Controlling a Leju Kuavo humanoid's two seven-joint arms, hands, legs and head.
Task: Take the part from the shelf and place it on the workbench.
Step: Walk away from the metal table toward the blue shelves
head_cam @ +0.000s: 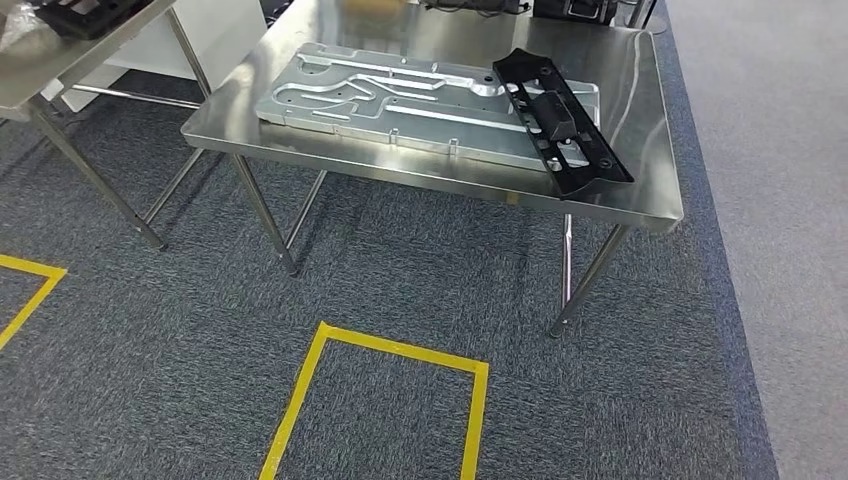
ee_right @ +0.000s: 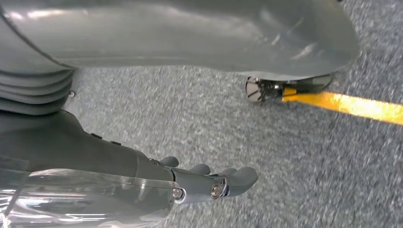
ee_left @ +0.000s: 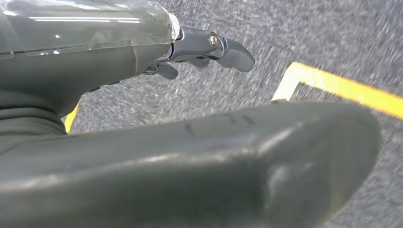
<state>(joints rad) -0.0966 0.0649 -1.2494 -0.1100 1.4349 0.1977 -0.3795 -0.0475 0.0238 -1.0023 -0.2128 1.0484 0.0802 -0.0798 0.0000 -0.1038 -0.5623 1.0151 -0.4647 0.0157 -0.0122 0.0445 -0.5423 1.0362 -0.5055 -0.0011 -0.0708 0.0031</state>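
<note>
looking down at the stainless steel workbench [head_cam: 640,190], i judge the job all but done: the long black perforated plastic part [head_cam: 560,120] already lies along the tabletop's right edge, one end overlapping the machined aluminium plate [head_cam: 400,95] at its right end. my wrist views add what the head view lacks: my left hand [ee_left: 209,47] and right hand [ee_right: 209,183] hang over grey carpet and yellow floor tape [ee_right: 351,105], fingers loosely extended, holding nothing.
</note>
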